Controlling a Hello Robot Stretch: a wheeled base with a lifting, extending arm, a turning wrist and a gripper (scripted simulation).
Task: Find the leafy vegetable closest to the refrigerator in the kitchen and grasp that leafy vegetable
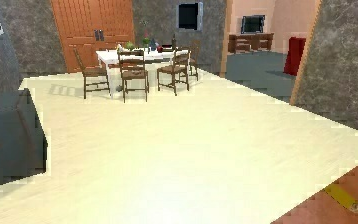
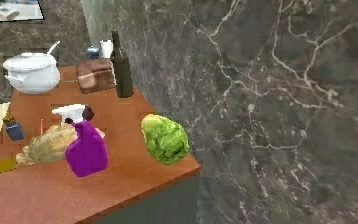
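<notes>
Now: the arm side view looks across a red-brown countertop [image 2: 117, 115] set against a dark marble wall [image 2: 277, 100].
Lettuce: a green leafy head [image 2: 165, 138] sits on the countertop at the front corner on the wall side, just beside the marble and close to the front edge.
Spray bottle: purple body with a white trigger [image 2: 85, 148], upright near the front edge. It is on the side of the lettuce away from the wall and stands apart from it.
Loaf: tan and elongated [image 2: 45, 146], lying just beside the spray bottle toward the surface's edge away from the wall. Can't tell whether they touch.
Blue item: small [image 2: 14, 130], near that same side edge. Too small to name.
Pot: white and lidded [image 2: 32, 72], at the back corner away from the wall.
Brown block: [image 2: 94, 72] along the back edge, between the pot and the dark bottle. Possibly bread, not sure.
Dark bottle: [image 2: 122, 64] upright at the back edge, near the marble wall.
Claw: cannot tell its state from these two views.
Forward view: a cream floor [image 1: 187, 140] with a white dining table [image 1: 152, 56] carrying small items. Wooden chairs [image 1: 133, 72] stand around it and a wooden double door [image 1: 92, 25] is behind.
Side room: a TV [image 1: 252, 24] on a wooden stand [image 1: 249, 42], with a red item [image 1: 295, 55] near it.
Dark block: [image 1: 12, 135] at the forward view's left edge, on the floor.
</notes>
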